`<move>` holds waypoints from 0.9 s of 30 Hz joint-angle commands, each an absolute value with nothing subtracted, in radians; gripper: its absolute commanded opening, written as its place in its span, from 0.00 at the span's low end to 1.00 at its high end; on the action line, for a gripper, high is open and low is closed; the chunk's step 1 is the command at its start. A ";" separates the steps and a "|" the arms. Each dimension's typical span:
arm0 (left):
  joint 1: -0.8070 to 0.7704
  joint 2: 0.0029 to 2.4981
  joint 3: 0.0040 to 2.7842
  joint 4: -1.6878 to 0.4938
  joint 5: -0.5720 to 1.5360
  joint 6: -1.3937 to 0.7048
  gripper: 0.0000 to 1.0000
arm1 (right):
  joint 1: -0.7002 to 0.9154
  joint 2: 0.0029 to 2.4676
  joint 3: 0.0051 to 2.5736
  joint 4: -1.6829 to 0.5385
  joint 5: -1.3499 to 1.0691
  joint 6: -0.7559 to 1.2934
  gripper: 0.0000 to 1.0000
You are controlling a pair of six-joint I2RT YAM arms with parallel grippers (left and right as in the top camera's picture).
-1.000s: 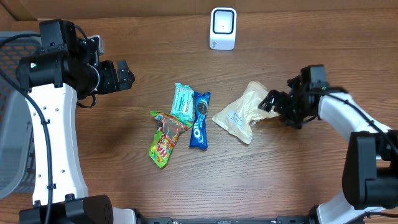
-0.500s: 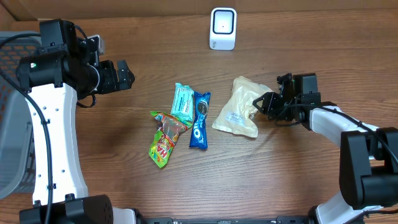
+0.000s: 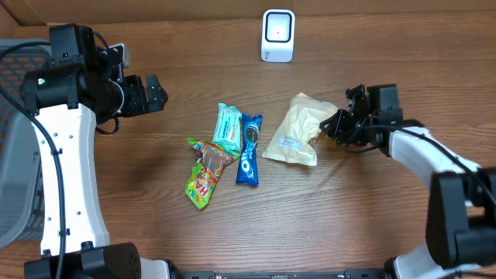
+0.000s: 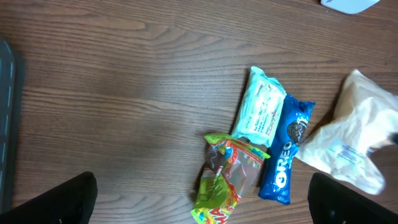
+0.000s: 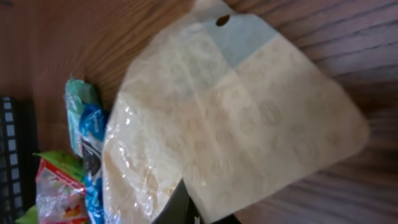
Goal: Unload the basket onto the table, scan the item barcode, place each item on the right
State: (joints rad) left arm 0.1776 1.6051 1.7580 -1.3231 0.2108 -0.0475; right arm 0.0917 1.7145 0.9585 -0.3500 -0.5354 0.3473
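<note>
At the far left edge a grey mesh basket [image 3: 11, 178] sits beside the table. The left arm stands upright next to it, its white column rising from the near edge and its black wrist bent to point right, over bare wood. The left gripper [image 3: 160, 94] hangs above the table with its fingers spread wide and nothing between them. Its wrist camera looks down on the snack cluster from well above.

Toward the middle lie three packets, close together. A green and red candy bag [image 3: 203, 174] lies nearest the front, its top corner touching a mint-green packet [image 3: 228, 126] behind it. A blue Oreo pack [image 3: 248, 149] lies just right of both, alongside the mint packet. At the back edge, well apart from the snacks, stands the white barcode scanner [image 3: 278, 35].

Right of the Oreo pack, just beside it, is the cream pouch [image 3: 297, 130], with a white printed label [image 3: 288, 144] facing up. Its left part rests on the wood.

The right arm reaches in low from the right, its forearm angled toward the centre. The right gripper [image 3: 332, 127] is clamped tight at the pouch's right edge and appears to pinch the film there. Its wrist camera is filled by the pouch, with one dark finger [image 5: 176, 202] showing at the bottom.
</note>
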 commanded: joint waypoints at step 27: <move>0.176 1.601 1.749 -1.323 0.229 -0.022 1.00 | 0.478 1.694 1.396 -1.275 0.242 0.524 0.04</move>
